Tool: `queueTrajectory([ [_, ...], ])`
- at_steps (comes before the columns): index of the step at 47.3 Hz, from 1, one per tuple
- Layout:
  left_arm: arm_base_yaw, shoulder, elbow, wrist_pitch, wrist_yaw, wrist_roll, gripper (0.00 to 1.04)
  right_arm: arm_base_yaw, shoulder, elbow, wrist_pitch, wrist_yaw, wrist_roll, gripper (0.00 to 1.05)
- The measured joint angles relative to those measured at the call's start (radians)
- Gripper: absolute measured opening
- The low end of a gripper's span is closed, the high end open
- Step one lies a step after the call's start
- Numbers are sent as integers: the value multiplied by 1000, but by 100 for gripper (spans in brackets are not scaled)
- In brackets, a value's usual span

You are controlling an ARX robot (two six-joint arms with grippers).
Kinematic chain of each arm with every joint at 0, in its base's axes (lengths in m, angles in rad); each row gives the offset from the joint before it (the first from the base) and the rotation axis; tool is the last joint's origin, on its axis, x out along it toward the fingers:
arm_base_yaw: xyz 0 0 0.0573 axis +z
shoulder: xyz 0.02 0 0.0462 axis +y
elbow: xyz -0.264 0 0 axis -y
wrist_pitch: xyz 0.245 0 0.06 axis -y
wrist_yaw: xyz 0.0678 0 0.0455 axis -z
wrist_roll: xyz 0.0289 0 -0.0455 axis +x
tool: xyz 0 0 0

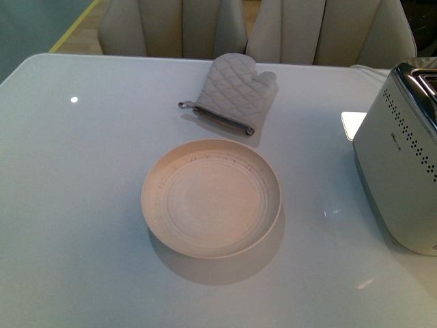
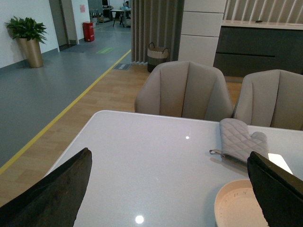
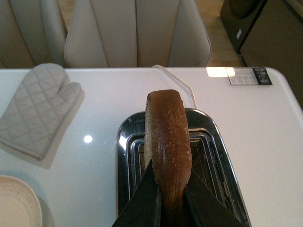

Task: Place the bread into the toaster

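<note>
The right gripper [image 3: 170, 189] is clamped on the bread [image 3: 166, 127], its dark fingers [image 3: 142, 203] pressing either face of the slice near its lower end. In the right wrist view the slice stands edge-on with its brown crust facing the camera, directly over the chrome top of the toaster [image 3: 125, 142] and in line with the slots. Whether its lower edge has entered a slot I cannot tell, because the fingers hide it. Beside the toaster, the quilted grey oven mitt [image 3: 35, 111] lies flat on the white table [image 3: 246, 123], and part of the cream plate [image 3: 14, 203] shows at the corner. In the left wrist view, the left gripper [image 2: 169, 156] hangs above the table with its two dark fingers [image 2: 57, 189] spread wide apart and nothing between them. The mitt and the rim of the plate lie beyond it, with beige chairs [image 2: 187, 90] behind the table's far edge. In the front view the plate sits bare at the middle of the table, the mitt lies just beyond it, and the toaster stands at the right edge, well apart from both.
</note>
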Motion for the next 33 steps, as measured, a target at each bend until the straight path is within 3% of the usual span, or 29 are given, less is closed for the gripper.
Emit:
queueTrajectory([
  [33, 0, 0, 0, 0, 0, 0, 98, -39, 102, -69, 107, -22, 6, 3],
])
